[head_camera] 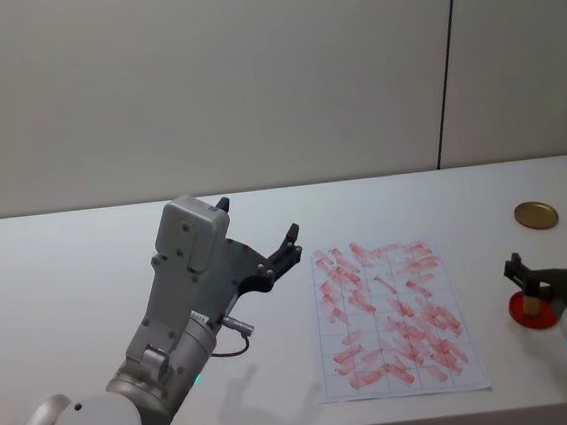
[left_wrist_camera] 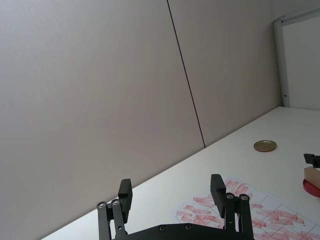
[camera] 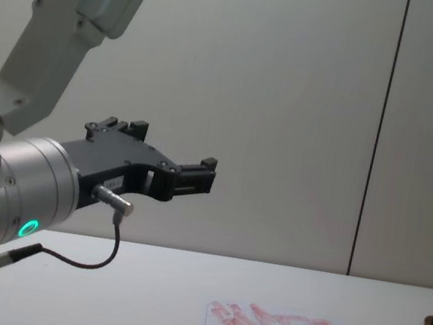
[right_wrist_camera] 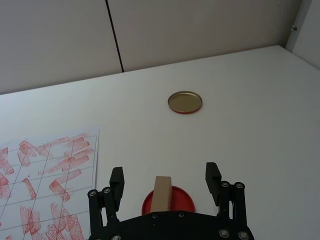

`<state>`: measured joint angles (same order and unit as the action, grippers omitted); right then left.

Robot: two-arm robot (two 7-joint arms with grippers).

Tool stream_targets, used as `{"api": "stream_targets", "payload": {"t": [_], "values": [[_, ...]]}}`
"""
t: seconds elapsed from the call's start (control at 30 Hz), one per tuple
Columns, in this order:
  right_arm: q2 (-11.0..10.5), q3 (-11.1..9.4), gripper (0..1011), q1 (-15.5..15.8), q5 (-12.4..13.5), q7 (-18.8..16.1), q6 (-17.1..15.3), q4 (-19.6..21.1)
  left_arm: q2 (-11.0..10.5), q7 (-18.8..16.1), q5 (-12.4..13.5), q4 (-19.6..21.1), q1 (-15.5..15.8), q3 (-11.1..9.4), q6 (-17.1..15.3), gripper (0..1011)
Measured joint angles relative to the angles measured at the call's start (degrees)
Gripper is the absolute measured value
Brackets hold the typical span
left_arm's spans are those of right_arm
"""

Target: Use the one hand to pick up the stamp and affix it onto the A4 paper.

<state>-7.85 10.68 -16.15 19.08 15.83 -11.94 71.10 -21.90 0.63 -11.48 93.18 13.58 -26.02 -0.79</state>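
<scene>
The stamp, a small tan wooden block, stands upright on a round red ink pad at the table's right side. My right gripper is open and still above the stamp, its fingers not yet down around it. In the head view the stamp shows below the same right gripper. The A4 paper, white with grid lines and many red smudges, lies flat left of the pad. My left gripper is held up in the air left of the paper, open and holding nothing.
A flat gold disc lies on the white table behind the ink pad, also in the right wrist view as the disc. A plain wall stands behind the table. The raised left arm looms over the table's left half.
</scene>
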Motion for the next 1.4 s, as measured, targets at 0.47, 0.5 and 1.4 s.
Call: {"api": "stream_targets", "payload": {"t": [0.47,0.5,1.4], "values": [[1.6,0.4,1001,-2.6,-0.1,-0.4,-1.0,-5.3,0.0,0.0,0.0,0.0,0.0,0.0,0.0,993],[1.7,0.4,1001,-2.7,-0.1,-0.4,-1.0,-5.6,0.0,0.0,0.0,0.0,0.0,0.0,0.0,993],[3.1,-0.1,389,-5.4,0.7,-0.4,-2.3,-11.4,0.0,0.0,0.0,0.0,0.0,0.0,0.0,993]]}}
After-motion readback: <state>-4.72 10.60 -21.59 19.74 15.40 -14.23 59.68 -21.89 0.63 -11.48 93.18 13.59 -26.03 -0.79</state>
